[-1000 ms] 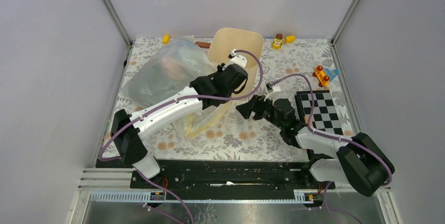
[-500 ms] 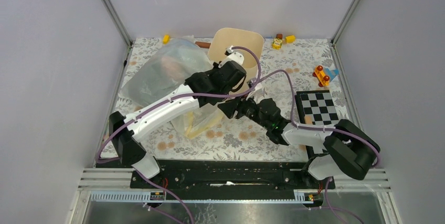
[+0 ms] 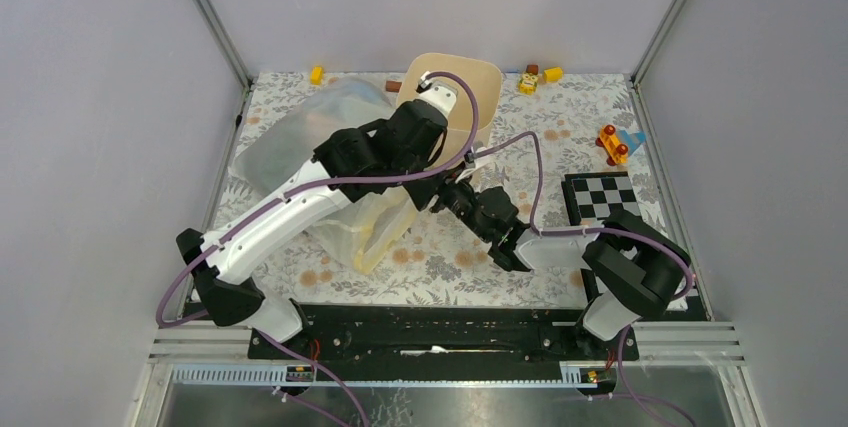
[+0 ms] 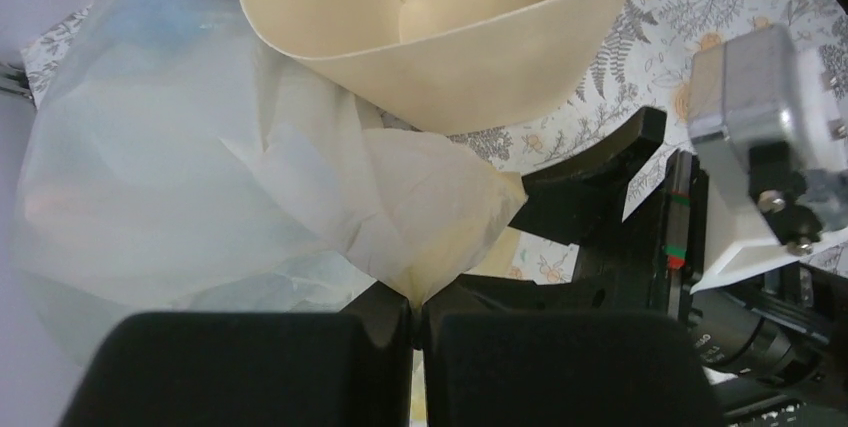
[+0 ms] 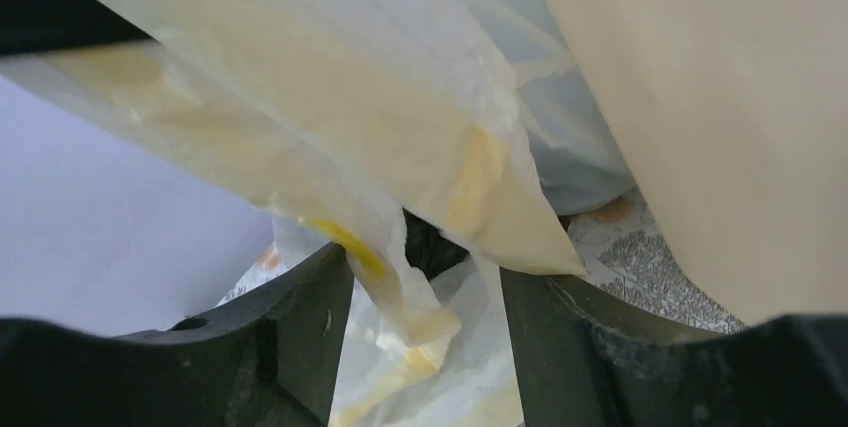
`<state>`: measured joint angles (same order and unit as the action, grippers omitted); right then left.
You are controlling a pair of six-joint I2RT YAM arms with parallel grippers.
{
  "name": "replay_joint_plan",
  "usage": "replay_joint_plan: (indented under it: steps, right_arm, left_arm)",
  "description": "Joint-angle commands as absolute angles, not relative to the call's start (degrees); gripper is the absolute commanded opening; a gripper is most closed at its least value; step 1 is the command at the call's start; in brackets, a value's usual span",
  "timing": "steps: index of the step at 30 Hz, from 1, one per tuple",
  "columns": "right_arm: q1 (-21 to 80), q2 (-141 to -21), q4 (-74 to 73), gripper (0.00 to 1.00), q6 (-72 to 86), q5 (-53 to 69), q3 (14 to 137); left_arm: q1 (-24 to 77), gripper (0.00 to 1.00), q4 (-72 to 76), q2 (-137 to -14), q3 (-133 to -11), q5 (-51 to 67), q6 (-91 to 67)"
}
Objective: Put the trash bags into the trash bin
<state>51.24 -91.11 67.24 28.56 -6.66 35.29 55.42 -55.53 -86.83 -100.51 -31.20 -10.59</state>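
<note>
The bin (image 3: 486,87) stands at the far edge of the table (image 3: 560,127). A whitish bag (image 3: 285,135) lies left of the bin, against its wall. Near the bin's front, the left gripper (image 4: 414,299) is pinched tight on a fold of this bag. The right gripper (image 5: 425,265) is beside the bin wall, its fingers apart, with bag film hanging between them.

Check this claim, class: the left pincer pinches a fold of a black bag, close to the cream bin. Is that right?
Not quite. The bag is translucent and whitish, not black. The left wrist view shows the left pincer shut on a fold of it, close to the cream bin.
</note>
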Motion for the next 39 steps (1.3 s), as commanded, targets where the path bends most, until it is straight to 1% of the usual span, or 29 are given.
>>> replay_joint_plan:
  steps: [1, 3, 5, 7, 8, 9, 10, 11, 12, 13, 16, 19, 23, 28, 30, 34, 37, 39]
  right_arm:
    - [51.8, -90.8, 74.0, 0.58, 27.4, -9.6, 36.9]
    - [52.0, -90.6, 73.2, 0.52, 28.6, -7.0, 38.0]
    - [52.7, -90.2, 72.0, 0.44, 29.2, -5.4, 38.9]
    - [53.4, -89.7, 71.3, 0.31, 29.4, -4.5, 39.5]
    - [53.6, -89.4, 70.8, 0.24, 29.7, -4.3, 39.8]
    - [53.7, -89.1, 70.0, 0.18, 30.2, -4.2, 40.0]
    - [53.7, -88.7, 69.0, 0.13, 30.9, -4.0, 40.2]
    - [53.7, -88.4, 68.4, 0.08, 31.2, -3.8, 40.3]
    - [53.7, -87.9, 67.8, 0.05, 31.8, -3.7, 40.4]
    - [53.7, -87.5, 67.3, 0.03, 32.1, -3.7, 40.3]
    - [53.7, -86.5, 66.0, 0.02, 32.8, -4.0, 40.3]
    - [53.6, -86.2, 63.4, 0.02, 33.1, -5.3, 40.8]
    - [53.7, -86.3, 60.9, 0.02, 33.2, -6.1, 41.5]
    - [53.7, -85.8, 57.5, 0.03, 33.6, -6.5, 43.2]
    - [53.7, -85.6, 55.8, 0.03, 33.7, -6.4, 44.3]
    - [53.7, -85.4, 52.9, 0.05, 34.6, -5.7, 46.4]
    - [53.7, -84.9, 50.7, 0.05, 35.4, -5.6, 47.9]
    - [53.7, -84.4, 48.6, 0.05, 35.6, -5.5, 48.9]
  left_arm:
    - [55.6, 0.0, -56.5, -85.1, -102.1, -28.5, -10.7]
    - [55.6, 0.0, -56.3, -85.0, -102.0, -28.2, -10.8]
    - [55.7, 0.01, -55.6, -84.9, -101.5, -27.9, -10.9]
    - [55.7, 0.04, -54.4, -84.5, -100.5, -27.4, -10.9]
    - [55.7, 0.07, -53.7, -84.2, -99.9, -27.0, -10.9]
    - [55.7, 0.13, -53.3, -83.8, -99.3, -27.0, -11.2]
    - [55.7, 0.22, -52.9, -83.3, -98.7, -27.3, -11.7]
    - [55.7, 0.33, -52.6, -82.6, -98.1, -27.9, -12.4]
    - [55.6, 0.46, -52.0, -81.5, -97.0, -28.5, -13.1]
    - [55.7, 0.55, -51.0, -80.0, -95.7, -29.0, -13.8]
    - [55.7, 0.73, -45.5, -73.2, -88.4, -28.1, -15.4]
    - [55.6, 0.87, -39.4, -65.1, -80.0, -25.8, -17.5]
    - [55.6, 0.9, -35.3, -55.5, -71.3, -22.7, -20.1]
    - [55.6, 0.9, -35.3, -48.7, -62.9, -24.2, -22.6]
    - [55.7, 0.89, -35.6, -48.2, -60.2, -25.9, -23.4]
    - [55.7, 0.82, -33.9, -50.0, -56.7, -28.3, -26.8]
    - [55.7, 0.81, -29.4, -51.6, -53.6, -29.2, -26.2]
    - [55.7, 0.83, -26.6, -51.9, -51.6, -30.0, -25.7]
